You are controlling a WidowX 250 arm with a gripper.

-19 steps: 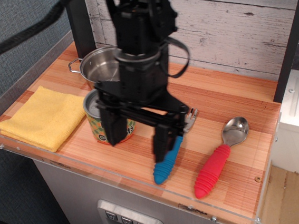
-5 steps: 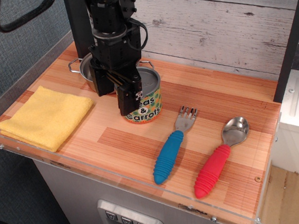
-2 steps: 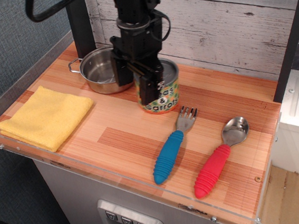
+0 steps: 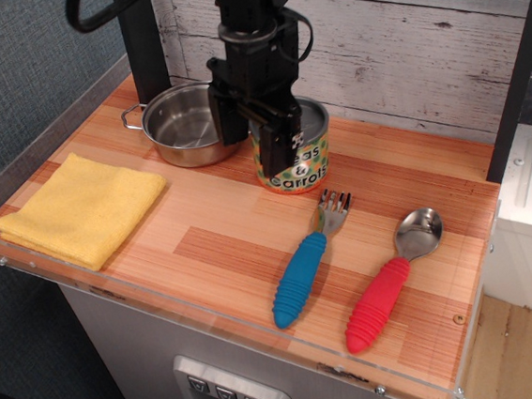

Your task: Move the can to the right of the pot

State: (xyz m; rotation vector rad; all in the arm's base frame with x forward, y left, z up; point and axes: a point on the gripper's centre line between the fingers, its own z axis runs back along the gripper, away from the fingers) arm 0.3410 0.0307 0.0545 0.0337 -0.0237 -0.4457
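The can, with a grey top and a yellow label with green dots, stands upright just right of the pot, with a small gap between them. The pot is a shiny, shallow steel pot with loop handles at the back left of the wooden table. My black gripper comes down from above and is open at the can's left side. One finger lies across the front of the label. The can's base is on the wood.
A folded yellow cloth lies at the front left. A blue-handled fork and a red-handled spoon lie in front and to the right of the can. A plank wall backs the table and a clear raised rim edges it.
My gripper has pushed the can from in front of the pot, back and to the right, so it now stands beside the pot's right side.
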